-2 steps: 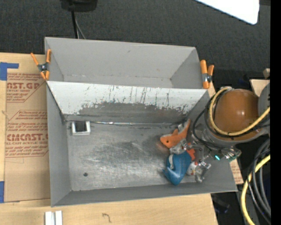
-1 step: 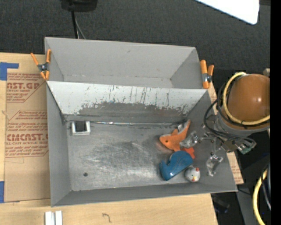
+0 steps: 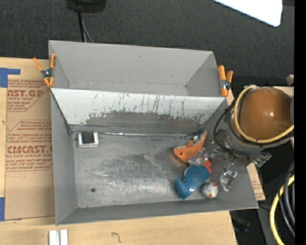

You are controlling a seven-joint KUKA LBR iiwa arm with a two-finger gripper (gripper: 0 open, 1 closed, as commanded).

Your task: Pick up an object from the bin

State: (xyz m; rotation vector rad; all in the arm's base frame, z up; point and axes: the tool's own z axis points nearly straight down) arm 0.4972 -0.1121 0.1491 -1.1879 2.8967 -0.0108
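Toys lie just beside your gripper (image 3: 221,167), toward the grey metal bin's (image 3: 119,72) middle: orange plastic fish (image 3: 187,151), blue rounded plastic figure (image 3: 191,182); open or closed, cannot tell.

A small square box (image 3: 88,139), pale-framed with a dark middle, lies on the floor of the bin (image 3: 129,67) in its far left corner, just below the scratched far slope. Beyond the bin's far rim a black cable (image 3: 84,27) runs over the dark surface (image 3: 158,24) to a black object (image 3: 85,5), and a white sheet (image 3: 253,9) lies at the far right. A small white strip (image 3: 58,235) sits on the light wooden tabletop (image 3: 158,227), near left.
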